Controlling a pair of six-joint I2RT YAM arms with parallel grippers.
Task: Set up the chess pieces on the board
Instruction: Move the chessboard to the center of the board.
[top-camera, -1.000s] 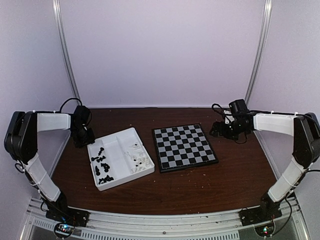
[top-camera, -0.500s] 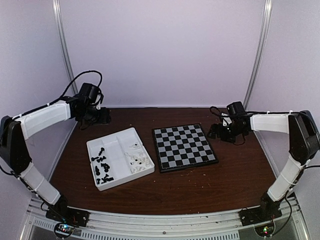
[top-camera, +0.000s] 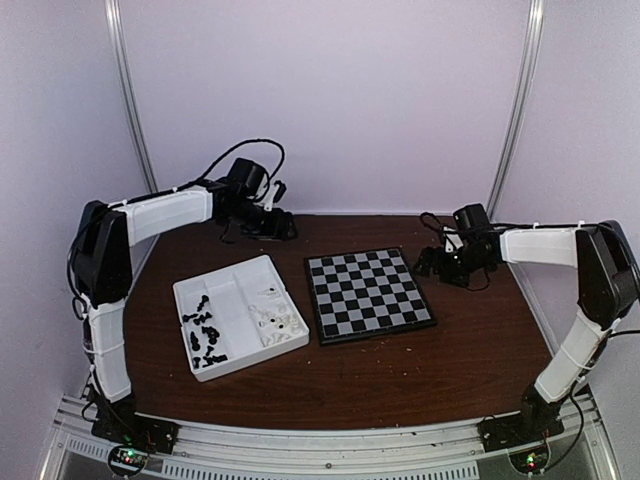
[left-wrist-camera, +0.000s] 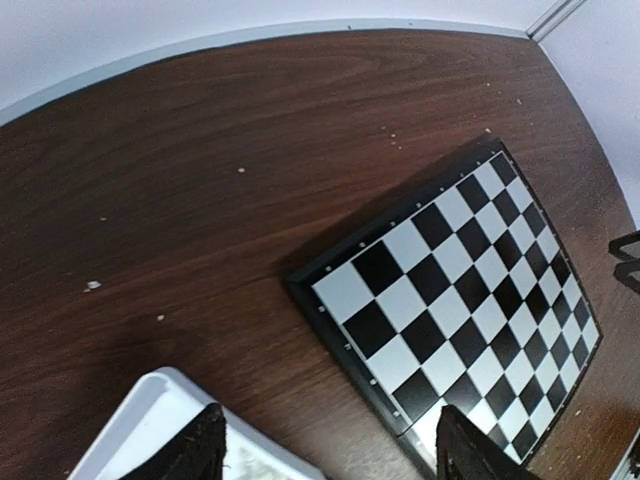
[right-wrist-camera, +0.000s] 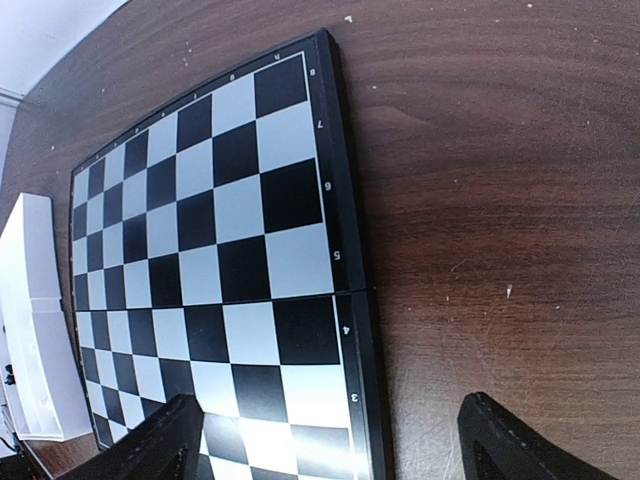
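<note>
Hovering at the far edge of the table (top-camera: 400, 385), my left gripper (top-camera: 280, 228) hangs with its fingers spread wide and nothing between them. It sits beyond the lane of bare wood that separates the white tray (top-camera: 222, 273) from the board (top-camera: 368, 293). In the left wrist view, the gripper (left-wrist-camera: 330, 450) frames the board's (left-wrist-camera: 450, 300) far left corner and a corner of the tray (left-wrist-camera: 150, 420), with open wood running to the far wall.

On the right, my right gripper (top-camera: 435, 262) is likewise wide apart and empty, just off the board's far right corner. Its wrist view looks between the fingers (right-wrist-camera: 330, 440) along the board's (right-wrist-camera: 220, 250) thin black rim, with numbers printed down that edge. A broad strip of clear wood lies to the right, and the tray's wall (right-wrist-camera: 30, 330) shows at the left.

The board lies flat at mid-table, turned slightly askew to the table edge. The chess pieces (top-camera: 205, 335) lie in the tray to its left, black in the left compartments and cream-white in the right, tray and board close but apart.

The dark brown wood carries pale specks (left-wrist-camera: 92, 286). Plain lilac walls (top-camera: 330, 100) close three sides, and a metal rail (top-camera: 330, 445) runs along the near edge.
</note>
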